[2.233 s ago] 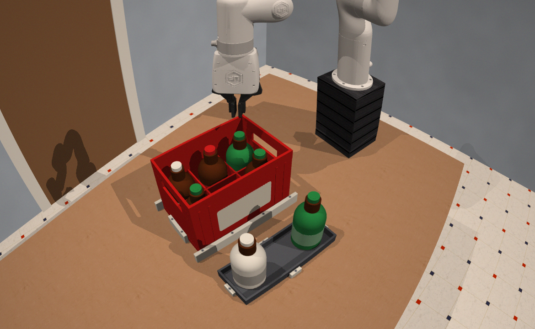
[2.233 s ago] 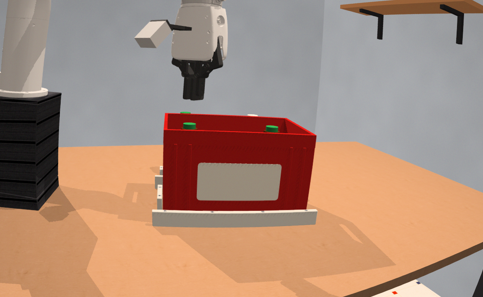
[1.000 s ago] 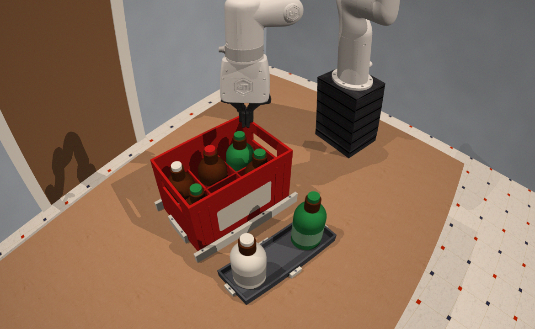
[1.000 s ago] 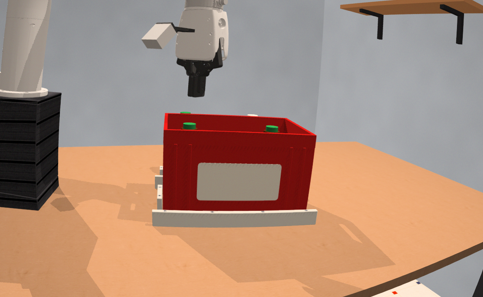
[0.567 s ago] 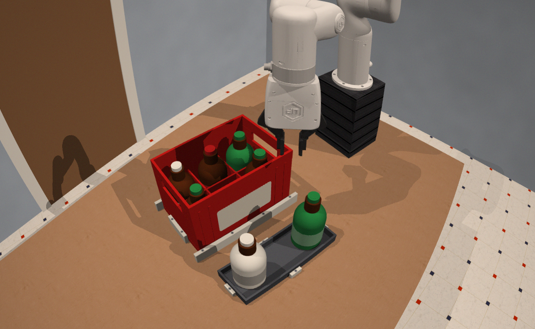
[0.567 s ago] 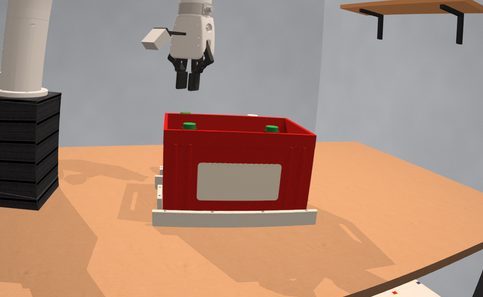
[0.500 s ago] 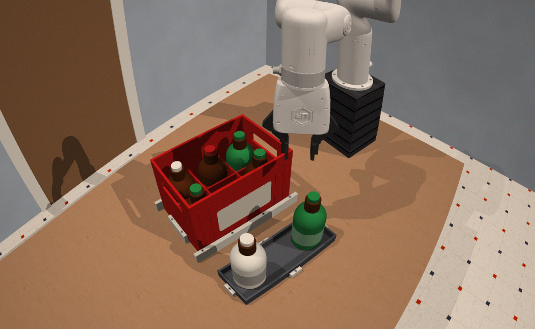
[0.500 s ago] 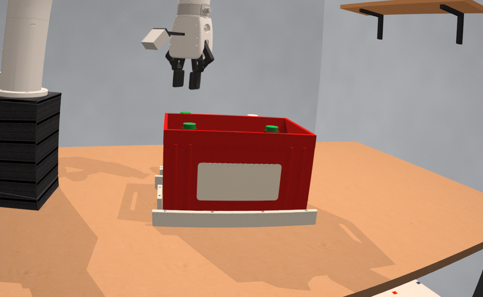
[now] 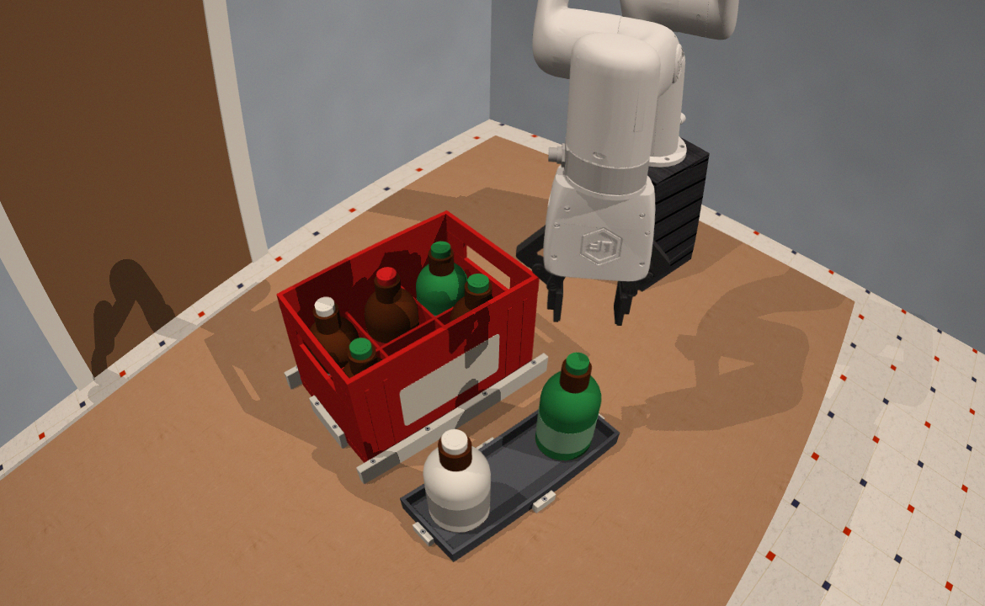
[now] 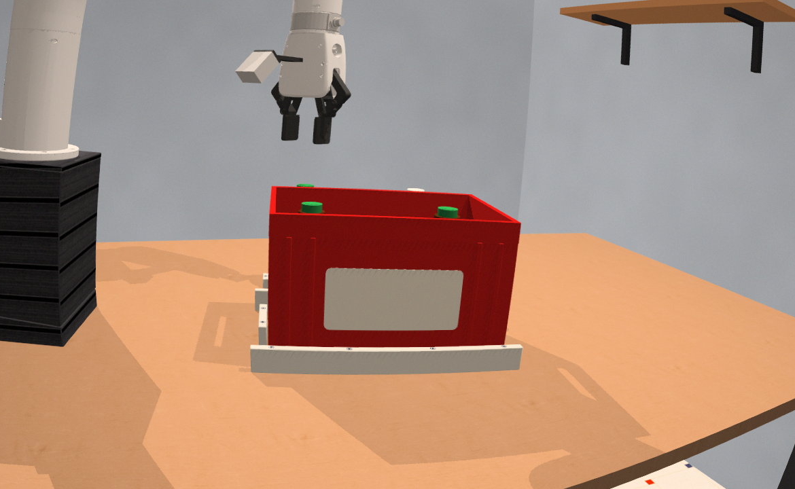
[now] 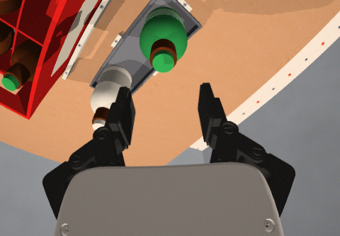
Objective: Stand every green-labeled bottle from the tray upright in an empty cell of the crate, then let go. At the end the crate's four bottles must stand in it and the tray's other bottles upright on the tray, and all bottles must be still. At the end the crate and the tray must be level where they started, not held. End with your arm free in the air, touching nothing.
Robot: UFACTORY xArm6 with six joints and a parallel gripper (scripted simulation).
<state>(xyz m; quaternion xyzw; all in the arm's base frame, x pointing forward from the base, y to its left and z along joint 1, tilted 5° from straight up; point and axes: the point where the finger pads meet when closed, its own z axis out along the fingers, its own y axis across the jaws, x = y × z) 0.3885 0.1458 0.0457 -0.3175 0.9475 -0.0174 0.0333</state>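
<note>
My gripper (image 9: 588, 312) (image 10: 306, 136) (image 11: 165, 97) is open and empty, above and behind the tray, higher than the bottle caps. A green bottle (image 9: 569, 406) (image 11: 164, 30) with a pale green label and green cap stands upright at the tray's far right end. A white bottle (image 9: 456, 486) (image 11: 106, 94) with a grey label stands at its near left end. The dark tray (image 9: 507, 482) (image 11: 131, 48) is level. The red crate (image 9: 375, 406) (image 10: 388, 243) (image 11: 57, 45) holds a green bottle (image 9: 439, 289) and several brown bottles, upright; its front middle cell looks empty. Their labels are hidden.
Pale stop strips (image 9: 435, 437) (image 10: 388, 360) edge the crate, and small stops (image 9: 544, 501) edge the tray. The arm's black pedestal (image 9: 688, 218) (image 10: 23, 243) stands behind, and a wooden shelf (image 10: 680, 11) hangs on the wall. The crate's walls rise between its cells and the tray.
</note>
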